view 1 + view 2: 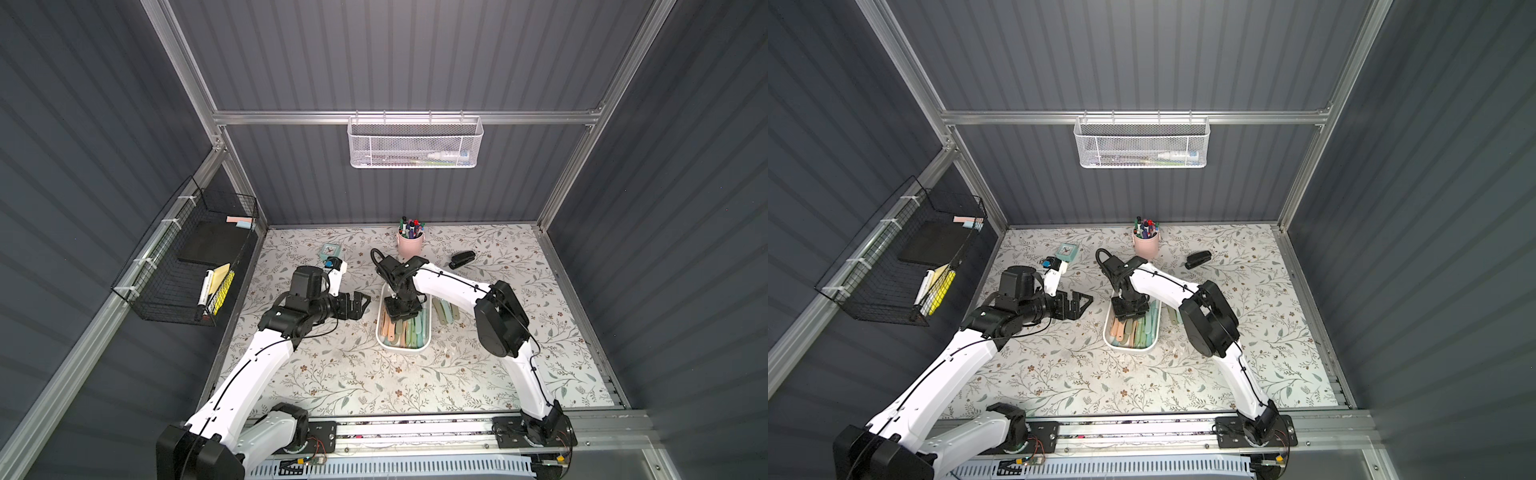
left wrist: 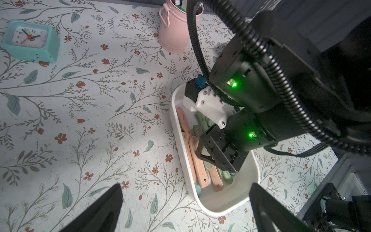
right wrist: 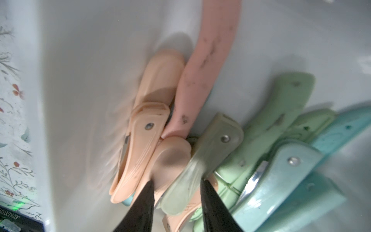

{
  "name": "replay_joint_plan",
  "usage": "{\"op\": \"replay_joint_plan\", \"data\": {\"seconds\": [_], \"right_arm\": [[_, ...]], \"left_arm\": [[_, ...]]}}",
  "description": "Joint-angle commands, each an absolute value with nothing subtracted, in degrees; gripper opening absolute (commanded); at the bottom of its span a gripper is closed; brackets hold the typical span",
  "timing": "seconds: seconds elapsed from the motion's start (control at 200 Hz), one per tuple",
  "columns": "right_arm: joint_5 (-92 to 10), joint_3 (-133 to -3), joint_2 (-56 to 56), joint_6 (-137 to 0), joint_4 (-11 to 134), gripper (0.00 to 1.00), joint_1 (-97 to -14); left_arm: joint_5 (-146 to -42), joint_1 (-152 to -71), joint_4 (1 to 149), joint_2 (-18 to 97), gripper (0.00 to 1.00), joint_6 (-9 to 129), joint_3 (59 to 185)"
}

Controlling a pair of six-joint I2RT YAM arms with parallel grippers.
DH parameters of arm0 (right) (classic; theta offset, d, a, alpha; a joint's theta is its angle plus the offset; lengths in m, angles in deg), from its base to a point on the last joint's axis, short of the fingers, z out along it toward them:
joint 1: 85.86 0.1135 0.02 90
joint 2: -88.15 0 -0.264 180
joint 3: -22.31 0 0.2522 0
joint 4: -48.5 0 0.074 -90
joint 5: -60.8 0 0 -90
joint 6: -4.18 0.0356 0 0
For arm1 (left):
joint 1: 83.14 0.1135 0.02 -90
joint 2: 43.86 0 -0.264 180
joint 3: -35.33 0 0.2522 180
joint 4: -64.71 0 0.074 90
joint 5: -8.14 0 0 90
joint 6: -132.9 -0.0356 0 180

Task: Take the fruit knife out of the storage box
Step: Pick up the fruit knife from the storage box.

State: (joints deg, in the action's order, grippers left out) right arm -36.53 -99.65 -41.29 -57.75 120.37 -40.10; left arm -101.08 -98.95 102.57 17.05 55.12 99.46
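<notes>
Starting at the right gripper [image 3: 176,182]: its black fingers [image 3: 142,204] are seen pulled in partway and still open around the grey-green fruit knife [image 3: 210,144]. The rounded end of a peach knife [image 3: 170,158] is alongside it, though the shot is pretty smeared, so the exact spacing can't be made out cleanly. That gripper is pointed straight down into the storage box [image 1: 405,349], which is placed roughly in the middle of the floral table [image 1: 353,374] in both top views. So the fruit knife is located inside the box, tangled in a jumble of folded knives, with a pink knife [image 3: 204,70], green knives [image 3: 271,120] and teal knives [image 3: 291,180] piled right next to it. A couple of pale green knives [image 1: 446,311] are laid on the table just outside the box, on the robot's right. The left gripper [image 1: 359,305] is found just off the box's other side, jaws spread wide with nothing in them. Further back, a pink pen cup [image 1: 410,245], a teal clock [image 1: 331,250] and a black stapler [image 1: 462,259] are set out.
</notes>
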Motion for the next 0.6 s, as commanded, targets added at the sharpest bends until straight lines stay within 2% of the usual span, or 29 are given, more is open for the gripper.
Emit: {"op": "replay_joint_plan", "data": {"seconds": [0.0, 0.39, 0.59], "right_arm": [[-32.9, -97.5, -41.6, -56.5, 122.7, 0.42, -40.1], [-34.4, -96.3, -41.3, -56.2, 120.1, 0.43, -40.1], [-35.7, -96.9, -41.9, -56.9, 118.7, 0.38, -40.0]], "left_arm": [[-101.1, -98.7, 103.4, 16.1, 0.99, 54.6, 100.5], [-101.2, -98.7, 103.4, 16.2, 0.99, 54.6, 100.6], [-101.0, -98.7, 103.4, 16.1, 0.99, 54.6, 100.5]]}}
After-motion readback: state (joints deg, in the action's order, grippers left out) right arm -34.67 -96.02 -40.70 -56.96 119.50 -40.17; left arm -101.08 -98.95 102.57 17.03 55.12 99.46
